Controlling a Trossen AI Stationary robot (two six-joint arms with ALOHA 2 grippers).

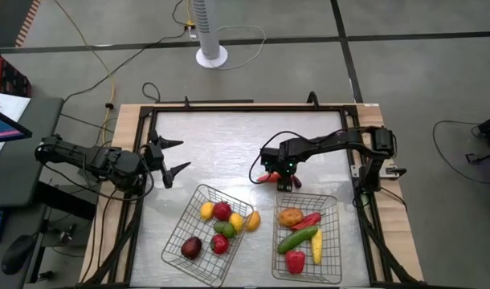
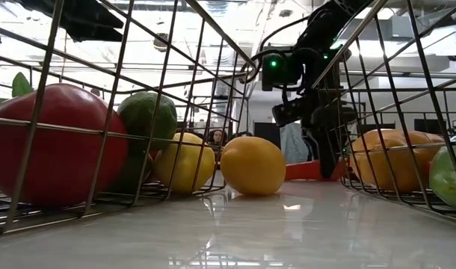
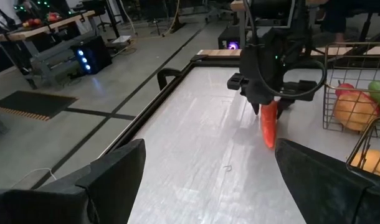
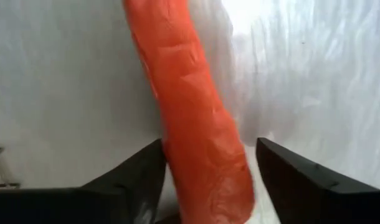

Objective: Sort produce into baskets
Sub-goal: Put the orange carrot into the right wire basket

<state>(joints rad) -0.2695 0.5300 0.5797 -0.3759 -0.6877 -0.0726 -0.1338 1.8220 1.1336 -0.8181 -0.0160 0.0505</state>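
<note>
A long orange-red produce piece lies flat on the table, just beyond the right basket. My right gripper points down over it, open, with one finger on each side. My left gripper hangs open near the table's left edge, holding nothing. The left basket holds several round pieces in red, yellow, green and maroon. In the right basket lie an orange piece, a red chili, a green cucumber, a yellow piece and a red piece. A yellow round piece rests on the table between the baskets. My right gripper comes from above, its fingers lying across the long orange-red piece near one end. One finger stands right at the piece's side, and a gap shows at the other finger. I cannot tell whether it touches. The piece lies on the table.
A dark frame runs along the table's edges. Bare table lies between the two arms and beyond the baskets. A white fan stand and cables are on the floor past the far edge.
</note>
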